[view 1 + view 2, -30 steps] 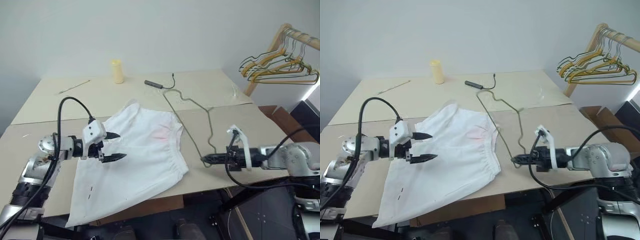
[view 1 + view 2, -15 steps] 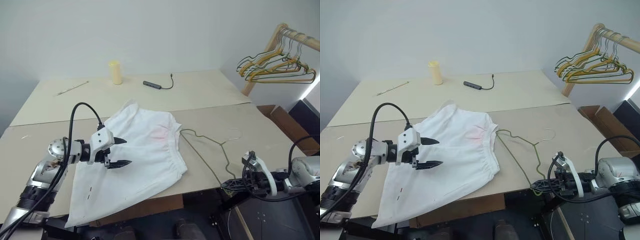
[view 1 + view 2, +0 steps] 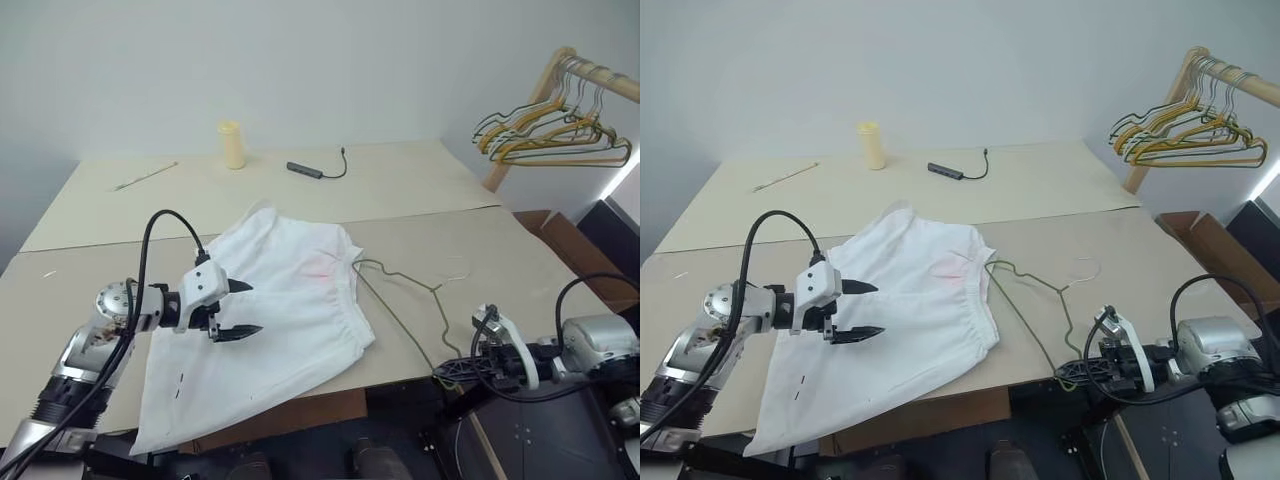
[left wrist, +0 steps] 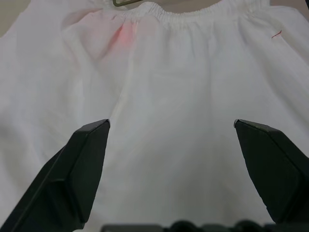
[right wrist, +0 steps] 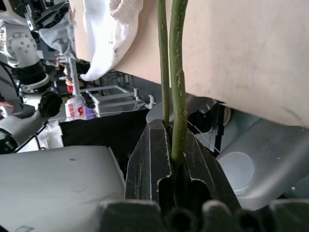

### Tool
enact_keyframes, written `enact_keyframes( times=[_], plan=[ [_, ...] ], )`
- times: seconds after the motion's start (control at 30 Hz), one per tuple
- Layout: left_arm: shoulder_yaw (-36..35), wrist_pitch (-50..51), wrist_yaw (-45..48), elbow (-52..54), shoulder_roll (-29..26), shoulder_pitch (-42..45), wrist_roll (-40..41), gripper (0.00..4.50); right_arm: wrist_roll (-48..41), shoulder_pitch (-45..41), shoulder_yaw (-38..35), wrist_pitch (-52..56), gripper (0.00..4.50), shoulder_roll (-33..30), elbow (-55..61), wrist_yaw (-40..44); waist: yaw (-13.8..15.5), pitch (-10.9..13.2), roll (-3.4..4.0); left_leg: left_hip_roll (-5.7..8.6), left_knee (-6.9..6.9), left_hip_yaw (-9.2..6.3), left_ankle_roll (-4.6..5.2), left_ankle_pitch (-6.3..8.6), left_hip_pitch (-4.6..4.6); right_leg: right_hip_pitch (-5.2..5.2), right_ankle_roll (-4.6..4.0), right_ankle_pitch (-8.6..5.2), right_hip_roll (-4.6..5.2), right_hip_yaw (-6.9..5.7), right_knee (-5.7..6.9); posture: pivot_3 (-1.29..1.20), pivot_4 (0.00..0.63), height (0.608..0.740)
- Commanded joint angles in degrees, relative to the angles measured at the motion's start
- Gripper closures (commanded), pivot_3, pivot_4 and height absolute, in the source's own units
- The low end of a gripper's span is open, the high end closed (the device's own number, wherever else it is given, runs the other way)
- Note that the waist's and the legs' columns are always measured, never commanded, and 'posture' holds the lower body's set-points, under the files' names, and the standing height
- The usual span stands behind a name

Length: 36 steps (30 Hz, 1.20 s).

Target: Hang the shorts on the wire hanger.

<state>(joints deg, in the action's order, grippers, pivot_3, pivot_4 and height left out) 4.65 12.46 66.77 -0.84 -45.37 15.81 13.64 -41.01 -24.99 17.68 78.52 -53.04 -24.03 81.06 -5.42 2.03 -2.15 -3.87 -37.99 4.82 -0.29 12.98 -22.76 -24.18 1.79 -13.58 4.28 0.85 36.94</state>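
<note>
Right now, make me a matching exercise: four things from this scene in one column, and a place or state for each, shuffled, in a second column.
1. shorts
2. wire hanger
3. left gripper
4. yellow cylinder

A. upright at the far side of the table
B. open above white fabric
C. spread flat, one leg over the near table edge
D. pinched at one corner by the shut right gripper

Pairs: 1-C, 2-D, 3-B, 4-A

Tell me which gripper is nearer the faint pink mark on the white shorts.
Left. The left gripper hovers open over the white shorts, near the pink mark; the right gripper is off the table's front edge, clamping the wire hanger.
</note>
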Motion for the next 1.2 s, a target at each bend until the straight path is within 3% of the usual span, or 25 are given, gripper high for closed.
enact_keyframes(
  times=[0.03,0.57,0.93,1.2],
  plan=[
    [-1.27,-0.66,-0.50,2.17,-0.40,0.43,0.24,0.02,1.67,-3.09,-0.23,-1.07,4.50,1.03,-2.02,0.56,0.05,0.00,0.00,0.00,0.00,0.00,0.00,0.00,0.00,-0.01,0.00,0.00,0.00,0.00,0.02,-0.06,0.000,0.740],
    [-1.26,-1.10,-1.80,2.68,-0.34,-0.48,-0.22,0.02,8.84,-9.15,1.76,-4.82,4.50,2.46,-12.13,4.76,1.43,0.00,0.01,0.01,-0.05,0.02,0.00,0.00,-0.01,-0.02,-0.18,0.11,0.01,0.01,0.05,-0.04,0.000,0.740],
    [-0.40,-1.53,-1.96,1.99,0.30,0.29,-0.76,0.02,10.02,-10.90,9.19,-6.00,4.50,2.28,-6.98,11.10,1.38,-0.01,0.02,0.00,-0.12,0.02,0.00,0.00,-0.02,-0.01,-0.22,0.13,0.00,0.00,0.09,-0.05,0.000,0.740],
    [0.07,-2.50,-2.63,1.44,1.01,0.01,-2.00,0.02,11.05,-23.63,16.55,-10.85,4.50,5.48,-23.67,11.44,1.33,-0.01,0.04,0.00,-0.23,0.03,0.00,0.00,0.00,0.00,-0.25,0.16,0.00,0.00,0.16,-0.02,0.000,0.740]
  ],
)
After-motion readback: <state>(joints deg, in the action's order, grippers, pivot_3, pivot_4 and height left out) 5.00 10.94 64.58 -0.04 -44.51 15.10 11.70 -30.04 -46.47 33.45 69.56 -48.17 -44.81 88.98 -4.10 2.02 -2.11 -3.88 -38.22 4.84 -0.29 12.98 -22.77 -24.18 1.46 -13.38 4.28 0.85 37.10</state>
